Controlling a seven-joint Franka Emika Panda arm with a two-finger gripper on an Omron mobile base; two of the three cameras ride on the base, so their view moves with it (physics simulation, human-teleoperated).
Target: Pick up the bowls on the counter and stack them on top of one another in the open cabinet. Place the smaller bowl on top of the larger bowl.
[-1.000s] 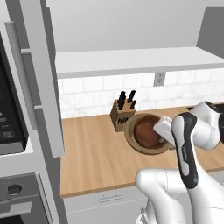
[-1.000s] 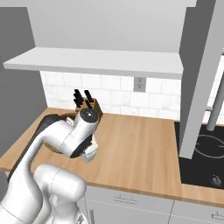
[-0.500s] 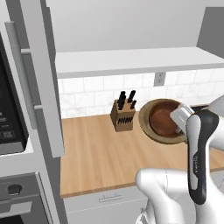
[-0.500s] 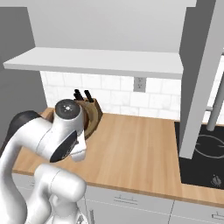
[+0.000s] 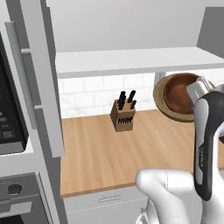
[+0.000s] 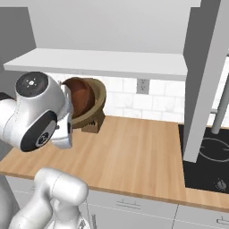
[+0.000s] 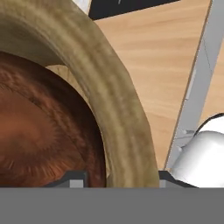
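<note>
The larger bowl (image 5: 160,94) (image 6: 100,95), wide and tan, hangs tilted above the counter (image 5: 100,148) (image 6: 134,147), just under the open cabinet's white shelf (image 5: 131,59) (image 6: 103,60). The smaller bowl (image 5: 181,92) (image 6: 80,97), dark reddish-brown, sits nested inside it. In the hand view my gripper (image 7: 118,177) is shut on the thick tan rim (image 7: 111,87), one finger inside and one outside, with the smaller bowl (image 7: 35,131) to the left. My white arm hides part of both bowls in the base views.
A knife block (image 5: 123,116) (image 6: 94,127) stands on the counter by the tiled wall, below the bowls. The long grey cabinet door (image 5: 43,83) (image 6: 203,80) hangs open. A dark microwave (image 5: 8,113) sits far left and a black cooktop (image 6: 208,156) lies right.
The two nested bowls have risen off the counter to just under the shelf, tipping their open side toward the cameras. My arm has swung up with them.
</note>
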